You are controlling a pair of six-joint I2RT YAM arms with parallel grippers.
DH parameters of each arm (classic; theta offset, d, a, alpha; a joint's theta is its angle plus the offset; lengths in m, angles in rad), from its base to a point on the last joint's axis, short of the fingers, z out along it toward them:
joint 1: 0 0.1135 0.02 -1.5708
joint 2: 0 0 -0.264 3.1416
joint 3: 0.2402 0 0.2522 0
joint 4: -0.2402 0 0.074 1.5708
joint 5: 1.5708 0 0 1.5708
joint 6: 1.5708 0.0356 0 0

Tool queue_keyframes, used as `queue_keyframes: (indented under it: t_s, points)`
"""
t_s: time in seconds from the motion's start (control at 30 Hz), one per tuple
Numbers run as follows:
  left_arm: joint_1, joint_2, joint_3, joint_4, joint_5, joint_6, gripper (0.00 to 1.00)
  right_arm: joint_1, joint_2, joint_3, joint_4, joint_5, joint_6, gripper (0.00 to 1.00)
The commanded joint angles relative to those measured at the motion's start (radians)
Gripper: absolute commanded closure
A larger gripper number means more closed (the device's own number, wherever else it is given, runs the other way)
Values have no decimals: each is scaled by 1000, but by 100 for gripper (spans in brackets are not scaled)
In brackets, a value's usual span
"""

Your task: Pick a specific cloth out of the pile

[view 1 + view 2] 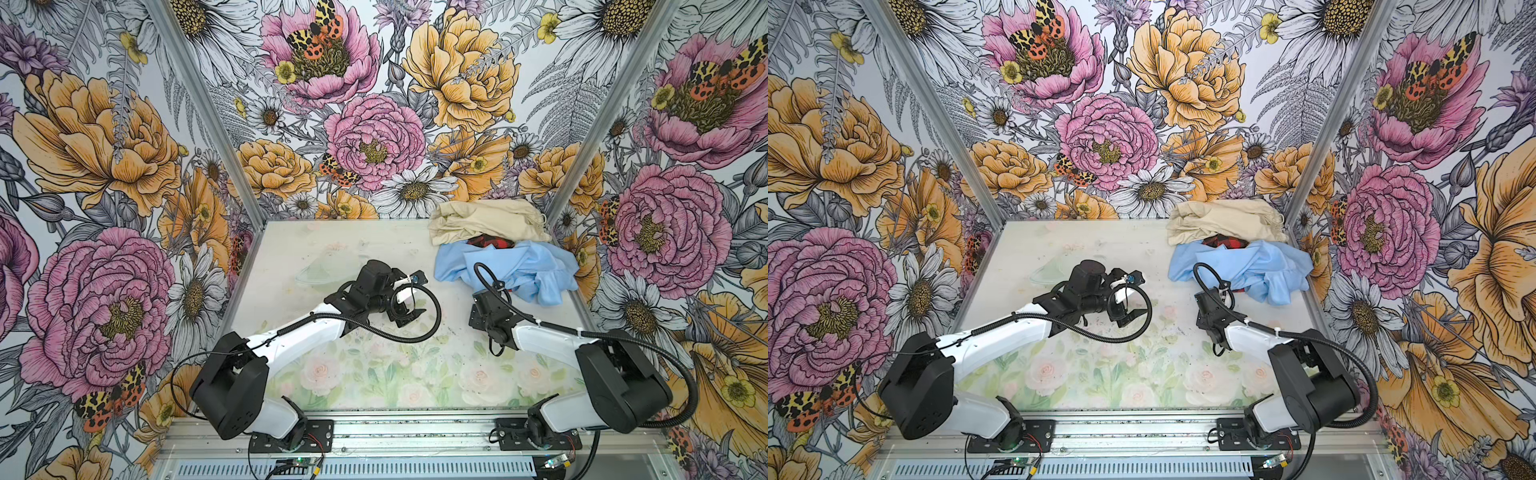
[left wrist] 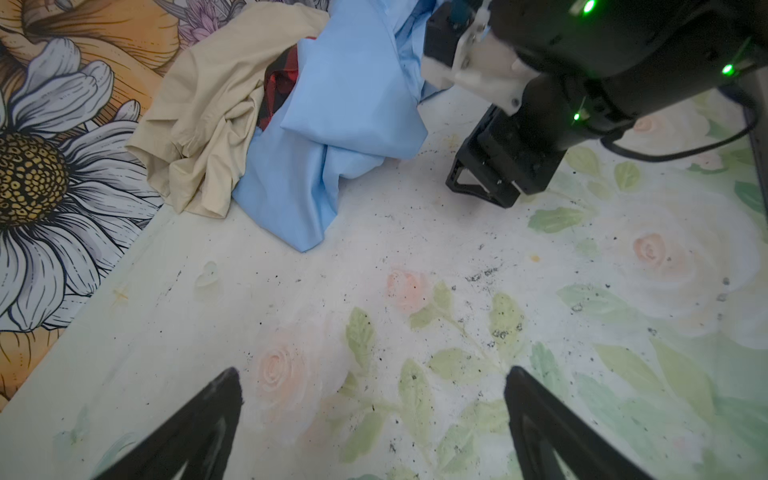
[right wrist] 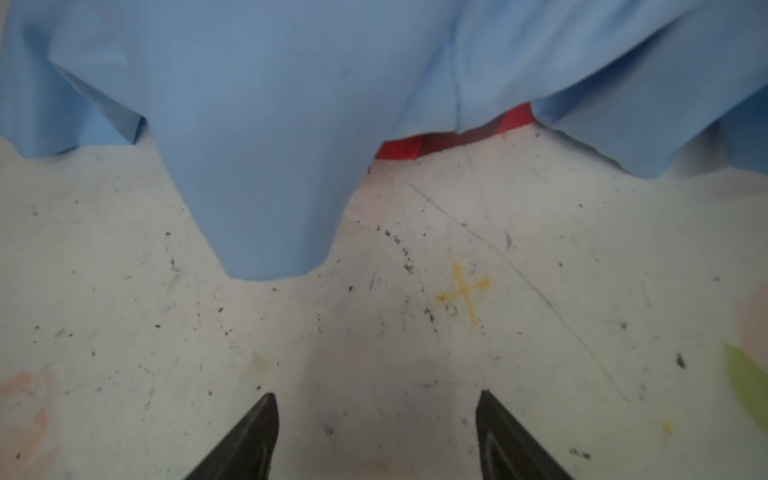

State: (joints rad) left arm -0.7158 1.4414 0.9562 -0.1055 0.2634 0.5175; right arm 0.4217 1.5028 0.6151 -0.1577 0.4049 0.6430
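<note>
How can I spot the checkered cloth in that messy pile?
Look in the table's far right corner, at the pile. Between the cream cloth and the light blue cloth, the checked cloth peeks out. Only it has red and black squares; its neighbours are plain.

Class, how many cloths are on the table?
3: cream cloth at the back, light blue cloth in front, red-and-black checked cloth between them, mostly covered. Others may hide beneath.

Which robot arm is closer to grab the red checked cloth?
Right. The right gripper is open beside the blue cloth, facing the red checked cloth peeking from beneath; the left gripper is farther off.
</note>
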Motion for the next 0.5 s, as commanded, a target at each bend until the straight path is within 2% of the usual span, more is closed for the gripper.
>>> queue_keyframes:
  t_s: [0.0, 0.1, 0.2, 0.33, 0.47]
  points:
    - [-23, -18, 13, 17, -9, 24, 1, 21, 77, 84, -3, 110, 20, 27]
    - [-28, -28, 19, 12, -23, 23, 1, 4, 131, 144, -14, 120, 7, 29]
    - [-31, -39, 23, 7, -35, 23, 1, -23, 204, 253, -137, 101, -2, 30]
    - [-31, -51, 26, 8, -48, 23, 1, -56, 236, 287, -145, 102, -20, 33]
    - [-31, -55, 28, 6, -50, 23, 1, -107, 279, 349, -146, 20, -53, 35]
